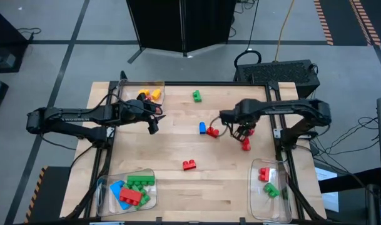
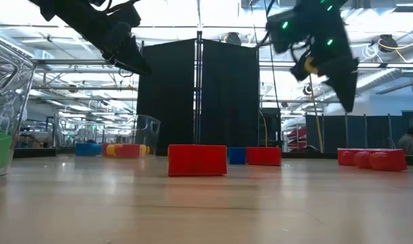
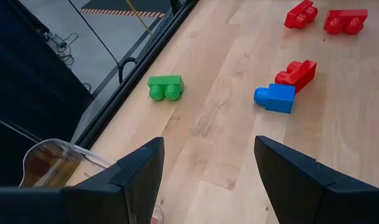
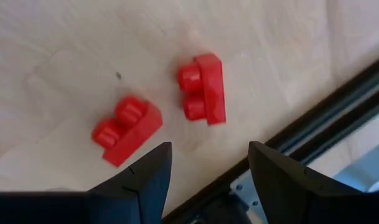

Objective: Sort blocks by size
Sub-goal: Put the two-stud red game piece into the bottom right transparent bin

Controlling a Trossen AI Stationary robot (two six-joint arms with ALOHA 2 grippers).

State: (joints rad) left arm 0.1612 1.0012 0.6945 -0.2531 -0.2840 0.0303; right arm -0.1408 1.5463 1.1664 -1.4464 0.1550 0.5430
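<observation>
Blocks are lying both in trays and loose on the wooden table (image 1: 177,187). In the high view, going left to right: a near-left tray (image 1: 109,199) is holding green, red and blue blocks (image 1: 135,189); a far-left tray (image 1: 129,89) is holding orange and yellow blocks (image 1: 150,95). The left gripper (image 1: 154,127) is hovering just beside that far-left tray, its fingers standing apart and grasping nothing. Loose on the table are lying a green block (image 1: 196,95) near the far edge, a red block (image 1: 189,165) toward the near middle, and a blue block (image 1: 203,128) touching a red block (image 1: 213,132). The right gripper (image 1: 243,132) is hanging over two red blocks (image 1: 246,144), fingers released and empty. A near-right tray (image 1: 260,200) is holding red and green blocks (image 1: 268,182).

The left wrist view is showing the green block (image 3: 165,86) and the blue-red pair (image 3: 275,98) ahead of its open fingers (image 3: 144,171), detail too small in the high view. The right wrist view is showing the two red blocks (image 4: 201,88) lying apart, beyond its spread fingers (image 4: 147,174). The low view alone is showing both grippers raised clear above the table surface.
</observation>
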